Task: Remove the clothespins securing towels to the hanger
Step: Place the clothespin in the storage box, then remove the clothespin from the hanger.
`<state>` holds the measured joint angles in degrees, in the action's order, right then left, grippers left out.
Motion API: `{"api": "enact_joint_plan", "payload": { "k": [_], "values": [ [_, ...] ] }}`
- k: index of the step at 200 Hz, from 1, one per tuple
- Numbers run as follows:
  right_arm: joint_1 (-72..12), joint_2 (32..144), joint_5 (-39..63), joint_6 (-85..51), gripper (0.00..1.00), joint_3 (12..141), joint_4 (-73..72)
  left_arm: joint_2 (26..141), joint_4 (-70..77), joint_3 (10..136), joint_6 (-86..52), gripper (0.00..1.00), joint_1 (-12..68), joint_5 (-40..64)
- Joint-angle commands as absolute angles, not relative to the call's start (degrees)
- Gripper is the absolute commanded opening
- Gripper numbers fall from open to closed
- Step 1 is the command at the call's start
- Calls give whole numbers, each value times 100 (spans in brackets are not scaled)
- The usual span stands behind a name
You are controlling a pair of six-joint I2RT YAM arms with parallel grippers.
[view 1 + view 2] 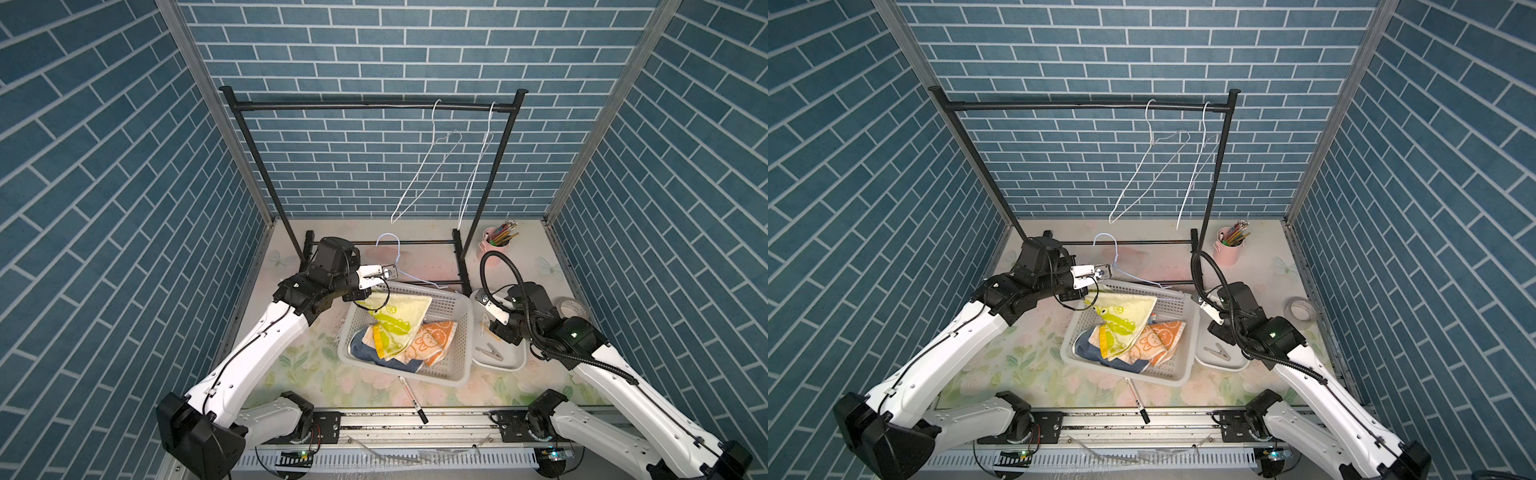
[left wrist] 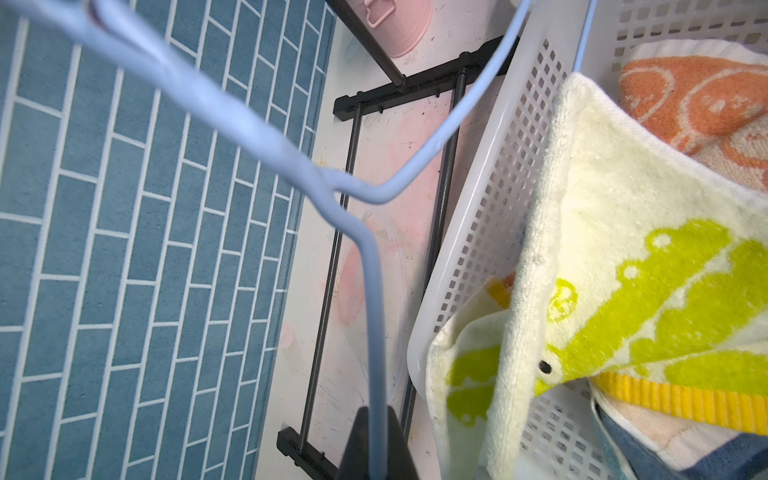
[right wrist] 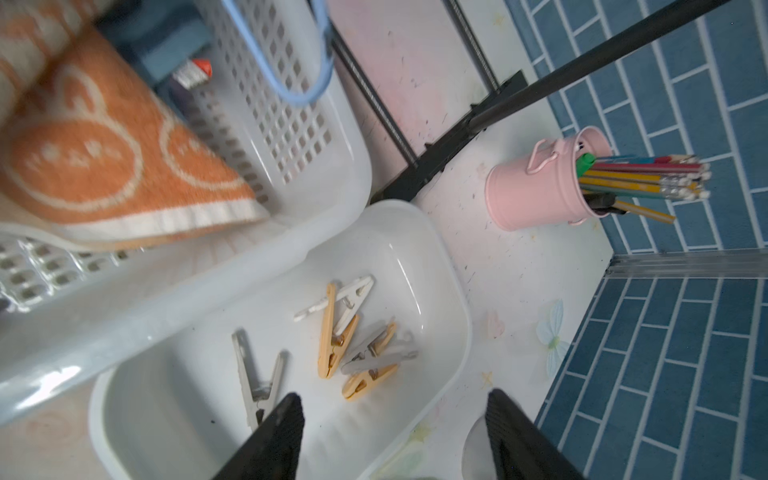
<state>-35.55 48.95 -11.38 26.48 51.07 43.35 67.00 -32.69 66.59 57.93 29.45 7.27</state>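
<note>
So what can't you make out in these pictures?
Blue towel: mostly buried under the yellow towel and orange towel in both top views; print hidden.
Clothespins: overlapping in the tray, right wrist view; exact count unclear.
Red-tipped thing in the basket: blurred in the right wrist view.
Left fingers, shut on the hanger: cut off by the left wrist view's edge.

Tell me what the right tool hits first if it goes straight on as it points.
Likely the clothespins piled in the tray; the open right tool aims down at them, though depth is unclear.
</note>
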Motion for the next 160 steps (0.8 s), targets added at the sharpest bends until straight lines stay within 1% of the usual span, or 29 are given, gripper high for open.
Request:
{"api": "enact_joint_plan", "payload": {
  "k": [1,14,29,57,82,97,115,137,160],
  "values": [
    [-3533,4834,-81,2022,72,5632,4184,6529,-3234,6747,5964,0,3129,578],
    [-3533,4900,854,1885,71,5885,4091,6525,-3238,6785,6018,0,3255,466],
    [-3533,5020,1709,1666,69,6090,3802,6547,-3214,6802,6099,0,3425,308],
    [-3533,5426,2930,1131,63,6220,2763,6623,-3121,6814,6214,0,3695,44],
    [-3540,5958,3755,839,59,6367,1973,6768,-3041,6896,6214,0,3906,-162],
    [-3541,6233,4016,718,59,6363,1441,6870,-3062,6987,6196,0,4017,-349],
    [-3542,6549,4037,607,59,6339,882,6958,-3017,7025,6196,0,4120,-494],
    [-3542,6938,4126,564,59,6376,393,6995,-2890,6999,6192,0,4183,-509],
    [-3542,7315,4481,435,58,6435,-36,6996,-2796,6986,6192,0,4214,-484]
  ]
}}
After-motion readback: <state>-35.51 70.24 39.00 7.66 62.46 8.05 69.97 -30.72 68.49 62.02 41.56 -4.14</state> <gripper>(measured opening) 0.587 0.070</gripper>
